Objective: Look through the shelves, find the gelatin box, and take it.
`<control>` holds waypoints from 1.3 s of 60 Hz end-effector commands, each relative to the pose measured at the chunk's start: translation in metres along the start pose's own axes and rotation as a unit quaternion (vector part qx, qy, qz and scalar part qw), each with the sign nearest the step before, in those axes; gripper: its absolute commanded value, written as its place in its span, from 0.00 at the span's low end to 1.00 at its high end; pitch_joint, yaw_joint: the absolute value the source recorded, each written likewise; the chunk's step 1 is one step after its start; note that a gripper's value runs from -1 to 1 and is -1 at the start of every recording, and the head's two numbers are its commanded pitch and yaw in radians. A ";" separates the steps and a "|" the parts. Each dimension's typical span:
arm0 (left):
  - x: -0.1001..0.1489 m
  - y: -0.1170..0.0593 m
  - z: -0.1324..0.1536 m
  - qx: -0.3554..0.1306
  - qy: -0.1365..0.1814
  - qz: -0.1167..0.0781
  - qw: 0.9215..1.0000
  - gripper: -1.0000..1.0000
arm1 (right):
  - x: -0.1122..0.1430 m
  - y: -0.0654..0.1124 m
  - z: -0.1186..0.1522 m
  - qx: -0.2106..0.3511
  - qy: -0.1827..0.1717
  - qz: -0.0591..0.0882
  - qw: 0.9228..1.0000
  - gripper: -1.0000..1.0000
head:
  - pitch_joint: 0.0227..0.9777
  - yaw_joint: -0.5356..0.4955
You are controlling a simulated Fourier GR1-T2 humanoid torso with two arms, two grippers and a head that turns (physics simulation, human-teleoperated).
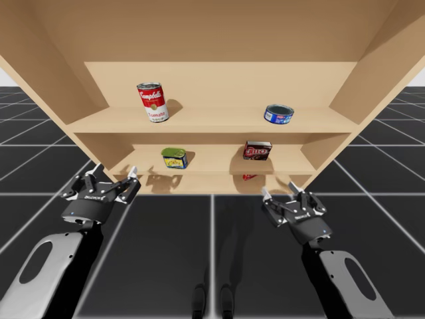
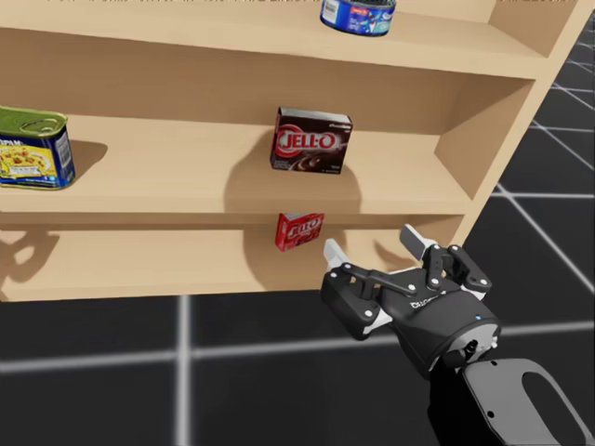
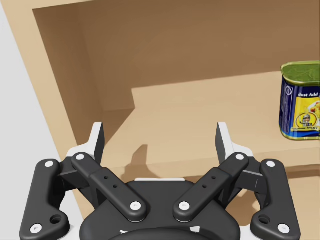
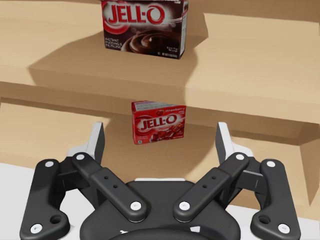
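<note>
A small red box (image 4: 158, 122) stands on the lowest shelf, straight ahead of my right gripper (image 4: 160, 135), which is open and short of the shelf edge. The same red box (image 2: 298, 230) shows in the head view just beyond the right gripper (image 2: 372, 243), and it peeks out under the middle shelf in the high view (image 1: 249, 177). Directly above it, a larger dark maroon box (image 4: 145, 27) stands on the middle shelf (image 2: 311, 140). My left gripper (image 3: 160, 135) is open and faces the left end of the shelves (image 1: 114, 173). My right gripper (image 1: 279, 189) hangs in front of the shelf unit.
A green-lidded blue and yellow tin (image 1: 174, 157) sits on the middle shelf, ahead and to the side of the left gripper (image 3: 301, 102). On the top shelf stand a red and white can (image 1: 153, 102) and a flat blue can (image 1: 279, 113). Wooden side walls (image 1: 345, 86) bound the shelves.
</note>
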State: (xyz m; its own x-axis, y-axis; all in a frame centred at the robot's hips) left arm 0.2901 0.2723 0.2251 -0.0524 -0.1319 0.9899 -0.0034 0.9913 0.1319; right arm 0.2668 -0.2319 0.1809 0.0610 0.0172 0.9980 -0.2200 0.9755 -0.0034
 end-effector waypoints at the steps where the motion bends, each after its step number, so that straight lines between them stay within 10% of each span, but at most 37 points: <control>1: -0.001 -0.001 0.000 0.000 0.000 -0.001 1.000 0.00 | -0.016 0.005 -0.015 0.011 0.021 0.005 1.000 0.00 | 0.71 0.28; 25: -0.001 -0.002 0.000 0.000 -0.003 -0.005 1.000 0.00 | -0.042 0.008 -0.072 0.018 0.035 0.041 0.998 0.00 | 0.72 0.28; 78: 0.001 -0.002 0.001 0.005 -0.002 -0.009 1.000 0.00 | -0.071 0.002 -0.141 0.002 0.067 0.067 0.996 0.00 | 0.72 0.29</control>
State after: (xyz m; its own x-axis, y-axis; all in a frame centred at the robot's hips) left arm 0.2888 0.2699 0.2250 -0.0573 -0.1496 0.9871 -0.0132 0.9887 0.1491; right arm 0.3888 -0.2001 0.1052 0.1561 0.1703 0.9730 -0.2421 0.9616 -0.1294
